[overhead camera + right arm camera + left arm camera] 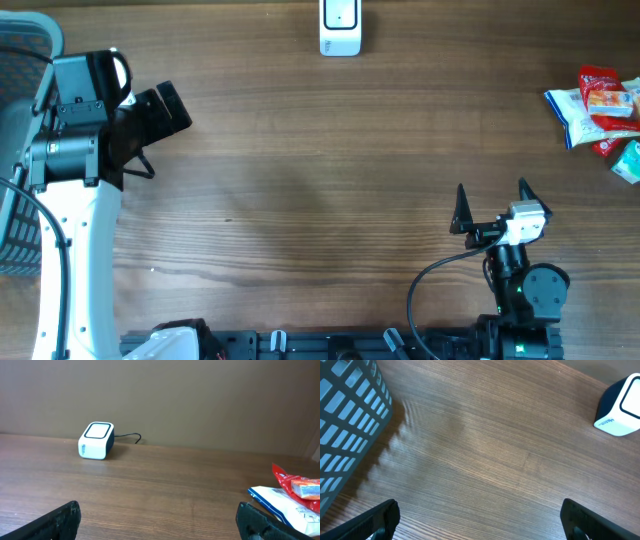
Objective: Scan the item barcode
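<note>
A white barcode scanner (340,27) stands at the far middle edge of the table; it also shows in the left wrist view as a white scanner (621,407) and in the right wrist view as a scanner (96,440) with a dark cable. Snack packets (600,108), red, white and blue, lie at the far right; the packets (295,497) show at the right of the right wrist view. My left gripper (165,112) is open at the left, empty. My right gripper (492,205) is open near the front right, empty, well short of the packets.
A grey-blue mesh basket (22,150) stands at the table's left edge, also seen as a basket (347,425) in the left wrist view. The wooden table (320,180) stretches between the arms.
</note>
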Controlling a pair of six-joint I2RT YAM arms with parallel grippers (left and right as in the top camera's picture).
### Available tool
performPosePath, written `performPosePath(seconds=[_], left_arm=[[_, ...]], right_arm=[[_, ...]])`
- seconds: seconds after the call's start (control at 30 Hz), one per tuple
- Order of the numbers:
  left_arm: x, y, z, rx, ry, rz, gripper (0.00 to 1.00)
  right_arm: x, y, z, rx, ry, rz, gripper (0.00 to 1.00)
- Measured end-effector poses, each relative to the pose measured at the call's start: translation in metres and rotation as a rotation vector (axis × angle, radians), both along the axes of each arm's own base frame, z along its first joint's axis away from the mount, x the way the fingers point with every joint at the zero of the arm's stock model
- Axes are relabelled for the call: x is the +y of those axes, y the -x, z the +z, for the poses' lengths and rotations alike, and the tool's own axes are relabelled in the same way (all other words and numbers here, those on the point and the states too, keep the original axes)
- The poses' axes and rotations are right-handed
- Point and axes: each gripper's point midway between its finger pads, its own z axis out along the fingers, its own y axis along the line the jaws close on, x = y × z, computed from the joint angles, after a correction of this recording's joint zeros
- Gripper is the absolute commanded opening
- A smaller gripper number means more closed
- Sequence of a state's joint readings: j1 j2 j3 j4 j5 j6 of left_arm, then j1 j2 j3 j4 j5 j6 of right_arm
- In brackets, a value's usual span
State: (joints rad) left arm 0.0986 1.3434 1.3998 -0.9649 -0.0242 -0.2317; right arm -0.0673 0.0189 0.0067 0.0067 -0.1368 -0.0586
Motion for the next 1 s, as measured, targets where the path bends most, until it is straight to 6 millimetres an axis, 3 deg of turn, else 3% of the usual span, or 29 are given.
performPosePath(seconds=[1.0], left_arm=[[0.000, 0.000, 0.000, 0.000, 0.000, 0.000, 1.00]], right_arm=[[-0.010, 0.000, -0.002, 0.008, -0.038, -0.061, 1.00]])
